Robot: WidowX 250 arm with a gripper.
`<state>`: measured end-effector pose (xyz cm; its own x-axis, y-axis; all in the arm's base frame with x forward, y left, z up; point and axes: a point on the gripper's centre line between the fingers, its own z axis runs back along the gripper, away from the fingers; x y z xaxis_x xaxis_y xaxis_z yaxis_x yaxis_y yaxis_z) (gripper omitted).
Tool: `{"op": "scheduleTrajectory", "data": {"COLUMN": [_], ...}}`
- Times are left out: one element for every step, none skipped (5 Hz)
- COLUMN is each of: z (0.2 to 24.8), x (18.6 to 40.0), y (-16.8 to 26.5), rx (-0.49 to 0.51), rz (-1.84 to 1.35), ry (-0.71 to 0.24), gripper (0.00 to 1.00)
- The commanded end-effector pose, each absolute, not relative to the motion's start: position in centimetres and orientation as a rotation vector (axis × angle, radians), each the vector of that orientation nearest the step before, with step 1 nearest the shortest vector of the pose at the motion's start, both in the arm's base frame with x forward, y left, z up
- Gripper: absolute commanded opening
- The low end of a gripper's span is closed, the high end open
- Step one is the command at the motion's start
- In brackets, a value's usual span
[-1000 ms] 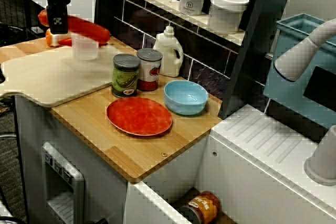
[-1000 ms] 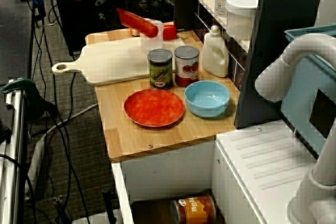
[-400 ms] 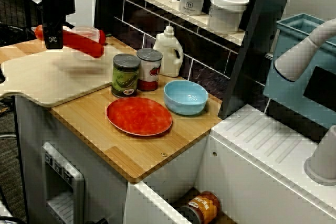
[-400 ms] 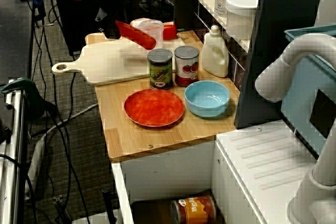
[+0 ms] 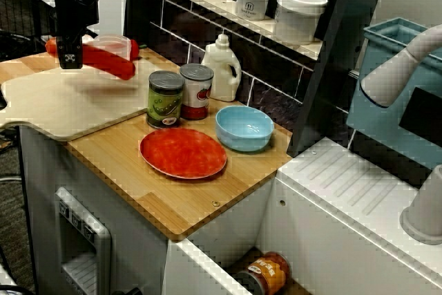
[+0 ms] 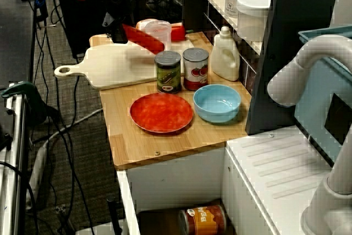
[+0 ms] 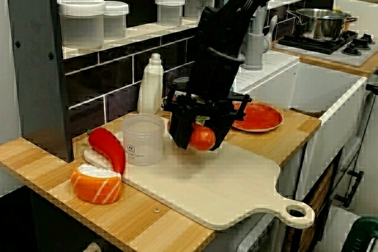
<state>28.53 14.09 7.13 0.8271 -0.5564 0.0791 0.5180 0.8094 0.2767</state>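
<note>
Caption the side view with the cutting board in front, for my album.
The robot's hand holds a long red vegetable over a pale cutting board, beside a clear cup.

I see my arm [image 7: 227,33] as boxy black links; the black gripper [image 5: 69,60] bears a small white marking.

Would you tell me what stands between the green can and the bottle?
A red can, between green can and bottle, plainest in the view showing the floor.
</note>
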Motion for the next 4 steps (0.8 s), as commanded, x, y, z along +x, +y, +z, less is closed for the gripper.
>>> {"op": "scheduleTrajectory", "data": {"z": [7.68, 7.52, 7.32, 7.21], "x": [29.25, 29.42, 29.60, 29.85], "y": [14.60, 14.56, 14.63, 14.66], "rx": [0.277, 0.282, 0.286, 0.289], "rz": [-0.564, -0.561, -0.556, -0.553], "ry": [-0.176, -0.174, -0.172, -0.171], "gripper": [0.00, 0.00, 0.00, 0.00]}}
